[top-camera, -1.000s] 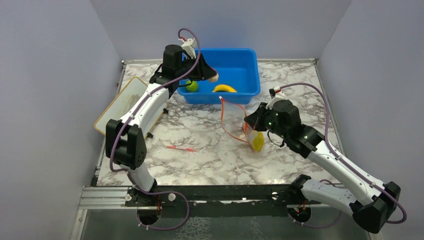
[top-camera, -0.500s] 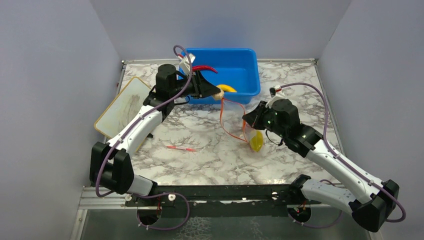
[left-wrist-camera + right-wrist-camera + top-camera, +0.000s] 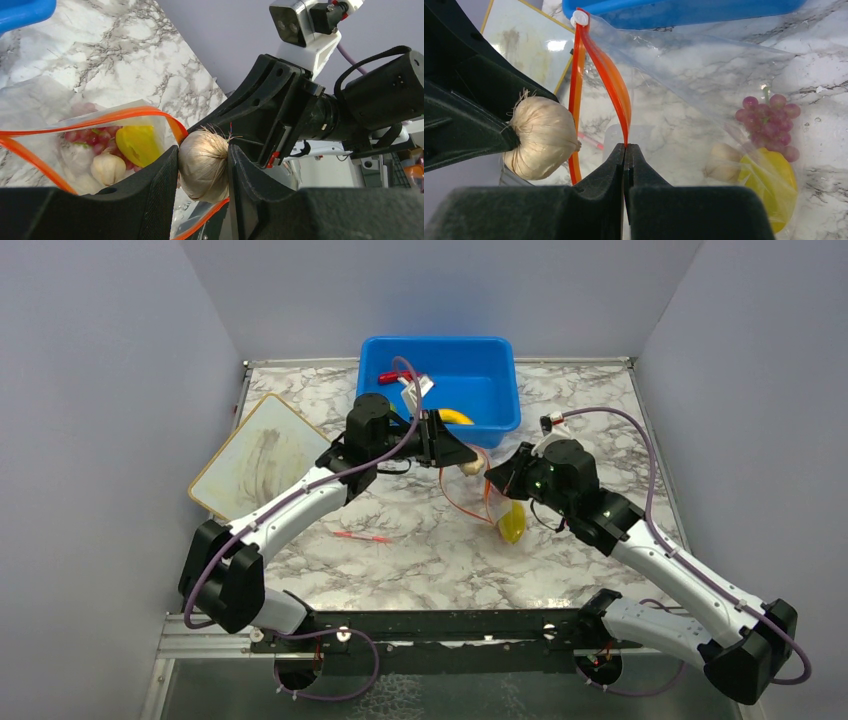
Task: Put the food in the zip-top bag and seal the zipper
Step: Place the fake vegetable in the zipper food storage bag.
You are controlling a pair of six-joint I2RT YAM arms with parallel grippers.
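Observation:
My left gripper (image 3: pixel 468 462) (image 3: pixel 202 167) is shut on a beige garlic bulb (image 3: pixel 203 163) and holds it at the open mouth of the clear zip-top bag (image 3: pixel 704 85). The same bulb (image 3: pixel 541 137) shows in the right wrist view. My right gripper (image 3: pixel 497 486) (image 3: pixel 625 152) is shut on the orange-red zipper strip (image 3: pixel 611 82) and holds the mouth up. Inside the bag lie purple grapes (image 3: pixel 769 122), a yellow-green starfruit (image 3: pixel 769 192) and another garlic bulb (image 3: pixel 721 162). A yellow banana (image 3: pixel 455 416) and a red chili (image 3: pixel 390 377) lie in the blue tub (image 3: pixel 490 352).
A framed board (image 3: pixel 258 452) lies at the left edge of the marble table. A thin red stick (image 3: pixel 363 537) lies near the table's middle. The tub stands at the back. Grey walls close in both sides.
My left arm has swung from the blue tub rightward and toward the bag, carrying the garlic bulb to the bag's mouth. The right arm has stayed nearly still, holding the zipper.

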